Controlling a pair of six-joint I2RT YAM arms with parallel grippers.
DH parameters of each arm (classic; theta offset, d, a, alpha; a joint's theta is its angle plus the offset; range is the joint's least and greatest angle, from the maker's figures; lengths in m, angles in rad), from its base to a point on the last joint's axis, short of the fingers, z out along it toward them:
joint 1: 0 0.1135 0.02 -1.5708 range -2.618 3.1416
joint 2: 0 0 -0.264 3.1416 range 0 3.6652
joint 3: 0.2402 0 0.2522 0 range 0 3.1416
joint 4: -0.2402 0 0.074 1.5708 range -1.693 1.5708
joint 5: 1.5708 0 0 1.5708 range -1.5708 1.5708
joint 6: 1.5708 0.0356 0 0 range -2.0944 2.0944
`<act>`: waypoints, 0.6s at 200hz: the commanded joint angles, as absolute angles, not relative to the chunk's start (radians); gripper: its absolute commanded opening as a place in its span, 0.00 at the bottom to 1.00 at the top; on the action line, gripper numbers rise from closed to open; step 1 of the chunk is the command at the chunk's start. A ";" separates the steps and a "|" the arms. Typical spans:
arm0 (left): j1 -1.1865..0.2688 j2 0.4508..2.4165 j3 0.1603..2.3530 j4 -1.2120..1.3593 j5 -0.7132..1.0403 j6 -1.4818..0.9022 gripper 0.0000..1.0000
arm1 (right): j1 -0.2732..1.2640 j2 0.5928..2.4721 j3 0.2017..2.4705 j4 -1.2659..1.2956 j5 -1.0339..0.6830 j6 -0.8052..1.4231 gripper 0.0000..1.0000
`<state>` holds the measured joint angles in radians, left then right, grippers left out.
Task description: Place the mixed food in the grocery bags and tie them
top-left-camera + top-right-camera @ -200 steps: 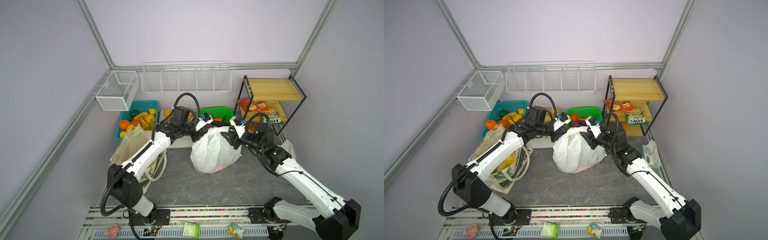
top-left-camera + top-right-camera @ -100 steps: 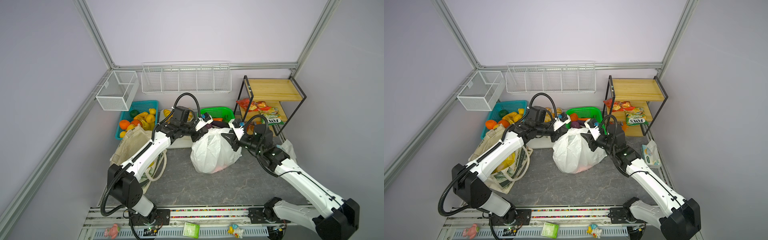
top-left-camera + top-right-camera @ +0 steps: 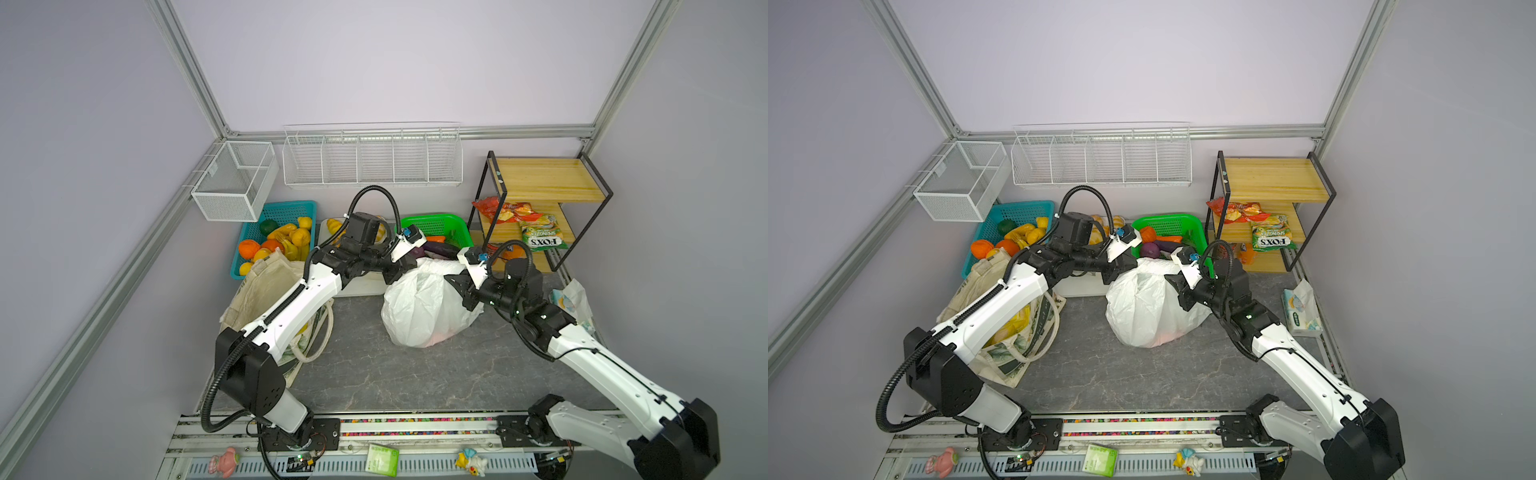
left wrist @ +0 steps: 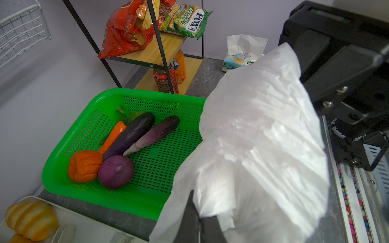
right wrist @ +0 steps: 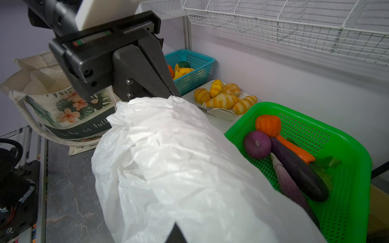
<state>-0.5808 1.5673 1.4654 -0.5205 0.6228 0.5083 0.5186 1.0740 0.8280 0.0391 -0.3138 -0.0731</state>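
Observation:
The white plastic bag (image 3: 424, 307) (image 3: 1150, 307) stands full on the dark mat, its top bunched up. My left gripper (image 3: 401, 272) (image 4: 200, 223) is shut on the bag's rim at the side facing the tote. My right gripper (image 3: 457, 286) (image 5: 175, 231) is shut on the plastic at the opposite side, only a dark tip showing. The cream canvas tote (image 3: 266, 286) (image 5: 63, 105) slumps at the left with a yellow packet (image 3: 1013, 324) inside. A purple onion (image 4: 115, 171) and an orange carrot (image 4: 113, 134) lie in the green basket (image 4: 63, 160).
Two eggplants (image 4: 132, 134) and an orange pumpkin (image 4: 84, 166) share the green basket. Behind stand a teal fruit basket (image 3: 286, 208) and a croissant tray (image 5: 221, 114). The wooden shelf (image 3: 544, 178) at the right holds red and green packets; a tissue packet (image 3: 569, 299) lies beside it.
My right gripper has moved in against the bag's top and gone from part open to shut on the plastic. The left arm has kept its hold and place.

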 commanded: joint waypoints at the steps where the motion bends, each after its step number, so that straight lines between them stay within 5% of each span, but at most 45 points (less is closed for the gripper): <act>1: -0.571 1.555 1.461 -0.492 0.612 0.467 0.00 | 0.514 1.033 0.797 0.042 -0.279 -0.051 0.10; 120: -0.562 1.525 1.420 -0.450 0.607 0.433 0.00 | 0.510 1.017 0.776 0.044 -0.254 -0.035 0.06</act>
<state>-0.5701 1.5517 1.4338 -0.4690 0.6205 0.4454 0.5182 1.0130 0.7956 0.0395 -0.2554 -0.0414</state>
